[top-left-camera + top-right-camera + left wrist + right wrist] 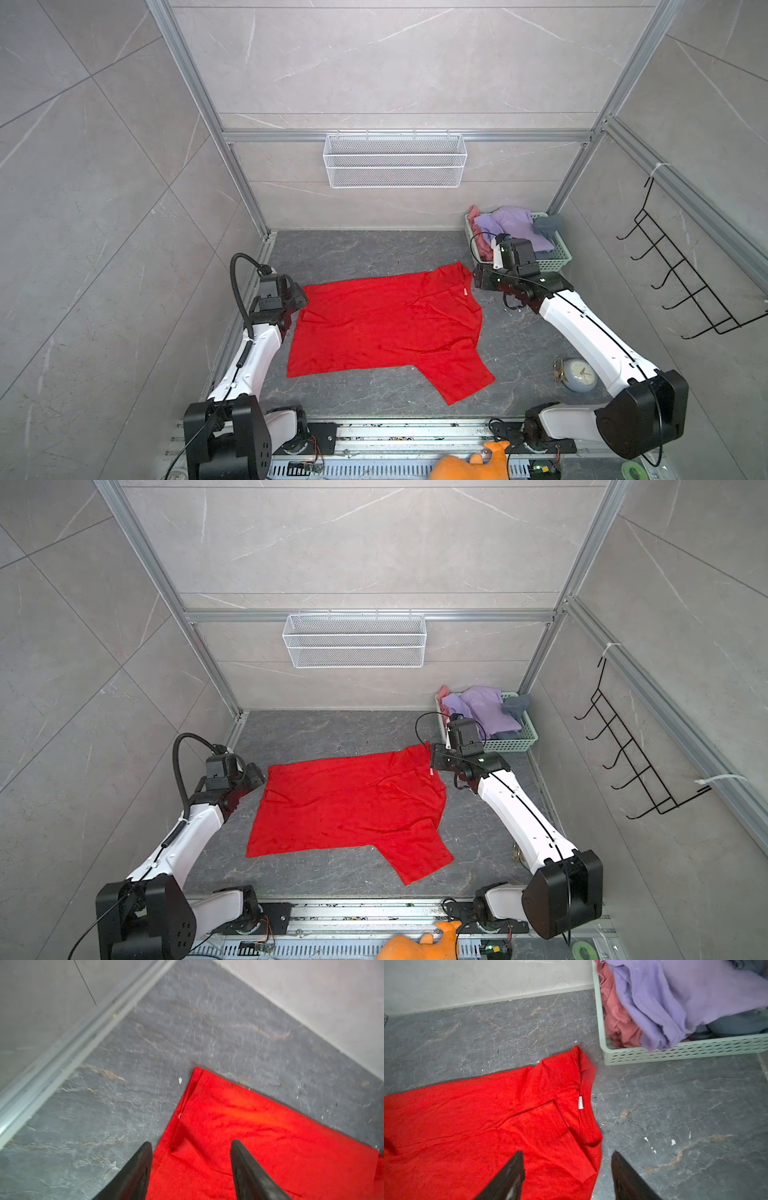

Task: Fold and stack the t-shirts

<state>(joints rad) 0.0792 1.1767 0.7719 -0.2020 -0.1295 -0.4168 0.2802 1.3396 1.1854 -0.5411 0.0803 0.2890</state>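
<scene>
Orange plush (473, 461) sits closest to me in both top views. Beyond it, the red shirt (386, 328) lies spread on the desk (374, 253), and a far-right basket (559, 255) holds a lavender shirt (515, 226). Left wrist: left tool (191, 1142) apart over the shirt's corner, holding nothing. Right wrist: right tool (567, 1152) apart at the collar edge, empty.
</scene>
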